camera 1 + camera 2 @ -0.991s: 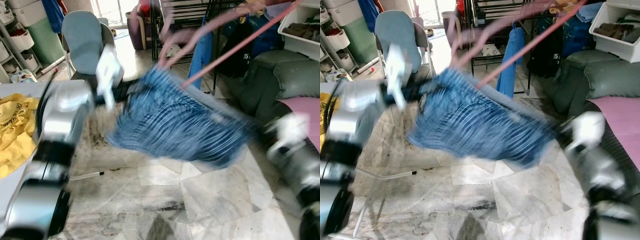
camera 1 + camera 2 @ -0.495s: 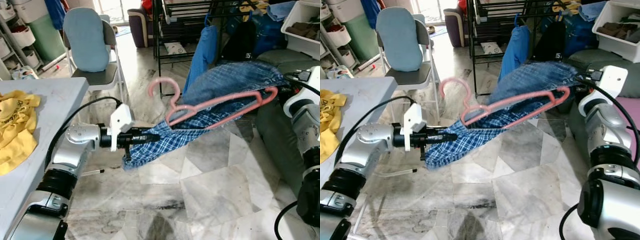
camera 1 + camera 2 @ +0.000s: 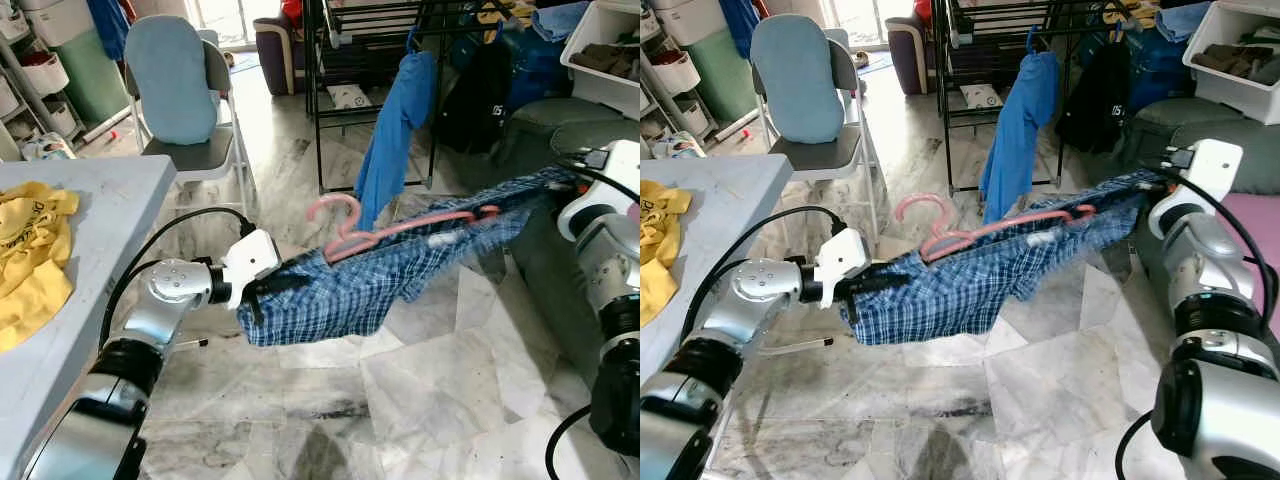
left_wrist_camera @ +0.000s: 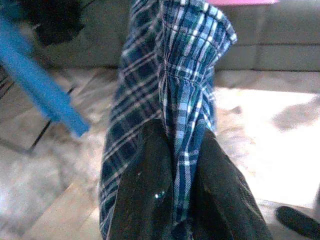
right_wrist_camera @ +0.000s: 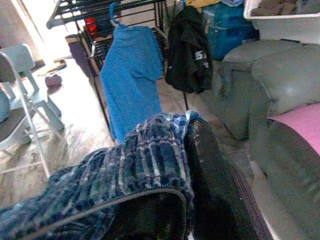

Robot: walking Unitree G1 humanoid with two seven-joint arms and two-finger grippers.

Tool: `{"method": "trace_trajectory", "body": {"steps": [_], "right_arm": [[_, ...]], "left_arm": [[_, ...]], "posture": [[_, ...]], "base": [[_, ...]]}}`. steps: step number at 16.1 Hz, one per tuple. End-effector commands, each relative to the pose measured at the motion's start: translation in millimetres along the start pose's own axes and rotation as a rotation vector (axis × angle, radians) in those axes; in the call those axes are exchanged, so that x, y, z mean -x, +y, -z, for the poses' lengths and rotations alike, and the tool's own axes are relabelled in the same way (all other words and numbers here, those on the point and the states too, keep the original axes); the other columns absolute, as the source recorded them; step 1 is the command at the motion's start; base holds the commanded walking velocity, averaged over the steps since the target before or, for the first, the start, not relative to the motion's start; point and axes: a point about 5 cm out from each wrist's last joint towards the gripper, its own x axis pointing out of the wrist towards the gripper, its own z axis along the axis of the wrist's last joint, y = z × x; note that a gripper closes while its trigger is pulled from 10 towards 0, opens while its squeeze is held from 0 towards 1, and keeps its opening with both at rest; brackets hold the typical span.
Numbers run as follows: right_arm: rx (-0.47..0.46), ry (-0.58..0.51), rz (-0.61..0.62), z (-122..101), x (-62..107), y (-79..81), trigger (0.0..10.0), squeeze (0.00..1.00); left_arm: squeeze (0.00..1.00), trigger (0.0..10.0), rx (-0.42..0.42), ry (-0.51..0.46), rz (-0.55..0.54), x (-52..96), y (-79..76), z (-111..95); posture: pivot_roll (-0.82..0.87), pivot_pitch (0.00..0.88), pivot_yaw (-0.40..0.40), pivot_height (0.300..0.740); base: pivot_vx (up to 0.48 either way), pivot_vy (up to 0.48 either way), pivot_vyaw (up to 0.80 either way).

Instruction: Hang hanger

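From the head camera: blue-and-white plaid cotton shirt (image 3: 340, 290) stretched out level between both arms above the marbled stone floor (image 3: 400, 390), with a pink plastic hanger (image 3: 345, 225) lying along its upper edge, hook pointing up, well short of the black metal clothes rack (image 3: 370, 40) beyond, where a plain blue garment (image 3: 395, 125) hangs. Left gripper (image 3: 252, 300) at one end, right gripper (image 3: 1150, 190) at the other. From the left wrist: black fingers (image 4: 145, 200) clamped on a bunched fold of the plaid. From the right wrist: fingers (image 5: 210, 185) wrapped in the same cloth, clenched on it, beside a grey-green sofa (image 5: 280, 100).
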Motion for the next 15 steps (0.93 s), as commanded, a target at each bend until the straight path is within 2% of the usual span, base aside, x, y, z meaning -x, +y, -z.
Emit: {"method": "trace_trajectory", "body": {"steps": [1,4,5,6,8,10,11,12,13,15], "right_arm": [[0.011,-0.02,0.006,-6.8,-0.1,-1.7,0.0,0.0],[0.049,-0.029,-0.046,-5.6,-2.3,12.0,0.0,0.0],[0.054,-0.032,-0.073,-3.2,-3.3,21.1,0.0,0.0],[0.053,-0.036,-0.088,-1.9,-4.0,27.0,0.0,0.0],[0.04,-0.039,-0.125,2.9,-5.4,42.1,0.0,0.0],[0.003,-0.019,-0.183,15.8,-6.1,68.8,0.0,0.0],[-0.002,-0.012,-0.225,21.2,-5.1,82.7,0.0,0.0],[0.0,-0.007,-0.272,25.9,-3.2,95.2,0.0,0.0],[0.029,0.016,-0.385,37.0,3.7,116.0,0.0,0.0],[0.093,0.063,-0.537,53.9,16.8,131.4,0.0,0.0]], "left_arm": [[0.0,0.0,0.019,0.062,-0.057,3.6,4.9,9.2],[0.0,0.0,0.028,0.134,-0.185,-9.6,3.5,20.1],[0.0,0.0,0.047,0.143,-0.271,-19.6,3.2,19.8],[0.0,0.0,0.052,0.142,-0.291,-22.6,2.8,19.0],[0.0,0.0,0.122,0.124,-0.374,-35.1,-0.5,16.3],[0.0,0.0,0.323,0.049,-0.539,-48.9,-0.3,9.2],[0.0,0.0,0.396,0.026,-0.594,-53.1,0.0,6.9],[0.0,0.0,0.442,0.01,-0.634,-56.8,-0.2,4.6],[0.0,0.0,0.507,-0.011,-0.674,-60.4,-0.5,2.2],[0.0,0.0,0.576,-0.017,-0.728,-58.3,2.9,3.4]], "posture": [[-0.13,0.0,0.019,0.74],[-0.13,0.0,0.02,0.74],[-0.13,0.0,0.02,0.74],[-0.13,0.0,0.02,0.74],[-0.13,0.0,0.02,0.74],[-0.13,0.0,0.019,0.74],[-0.13,0.0,0.019,0.74],[-0.12,0.0,0.015,0.74],[-0.12,0.0,0.015,0.74],[-0.13,0.0,0.018,0.74]], "base": [[0.0,0.0,0.0],[0.0,0.0,0.0],[0.0,0.0,0.0],[0.0,0.0,0.0],[0.0,0.0,0.0],[0.0,0.0,0.0],[0.0,0.0,0.0],[0.0,0.0,0.0],[0.0,0.0,0.0],[0.0,0.0,0.0]]}}
